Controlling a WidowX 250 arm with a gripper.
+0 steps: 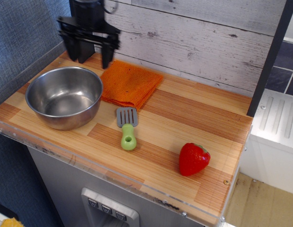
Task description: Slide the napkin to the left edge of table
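Note:
The orange folded napkin (129, 84) lies flat at the back of the striped wood table (193, 120), its left edge touching the steel bowl (64, 96). My black gripper (88, 53) hangs open and empty above the table's back left, over the gap between the bowl's far rim and the napkin's back left corner. Its fingers (107, 54) point down and touch nothing.
A green-handled grey spatula (127, 127) lies just in front of the napkin. A red strawberry (192, 158) sits at the front right. A clear acrylic rim (113, 176) runs along the front edge. A white plank wall stands behind; a white ribbed surface (278, 120) lies to the right.

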